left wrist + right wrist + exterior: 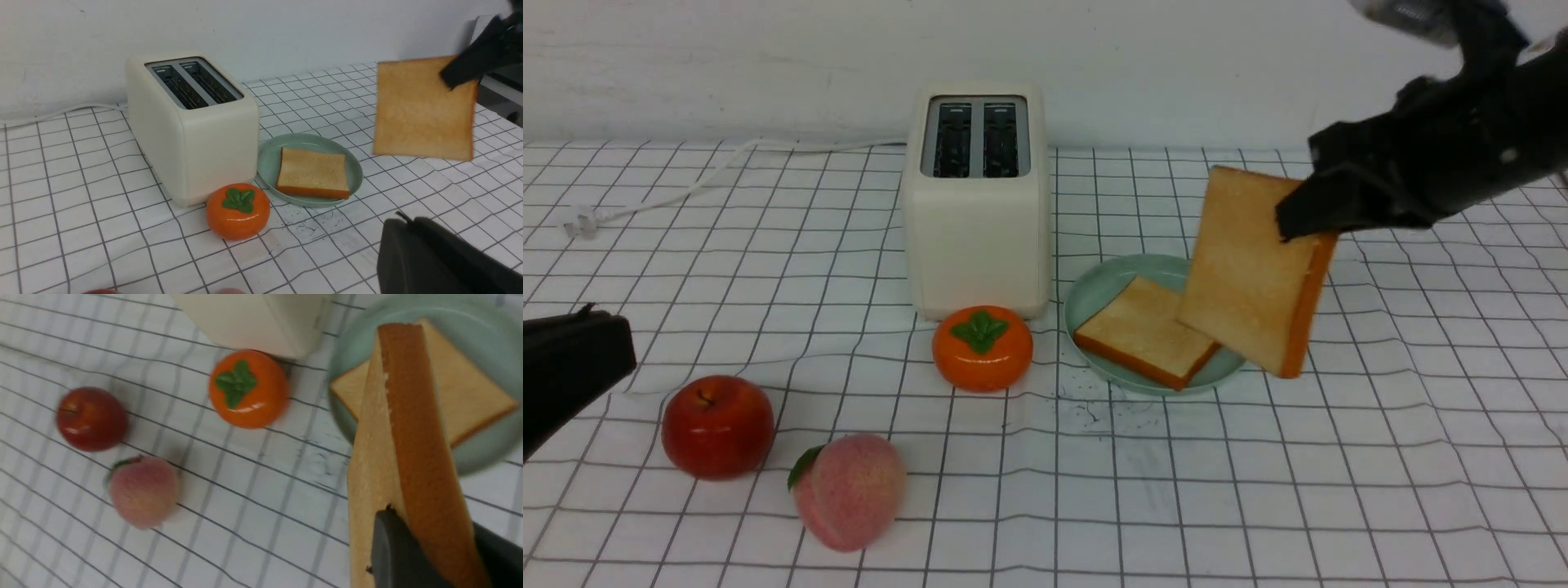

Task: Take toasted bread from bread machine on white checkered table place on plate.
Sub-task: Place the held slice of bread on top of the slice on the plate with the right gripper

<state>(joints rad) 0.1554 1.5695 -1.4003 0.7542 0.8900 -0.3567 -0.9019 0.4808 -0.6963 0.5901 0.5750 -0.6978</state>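
front view: right gripper point(1303, 216) pinches one toast point(1245, 278) by its upper corner, slice dangling below the grip; down beside it, second toast point(1143, 331) lies on plate point(1094, 287). left gripper point(617, 347) closed, empty.

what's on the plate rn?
One toast slice lies flat on the plate; nothing else. The second slice hangs raised in the right gripper, blocking the plate's right side from the front. Under the flat slice is hidden.
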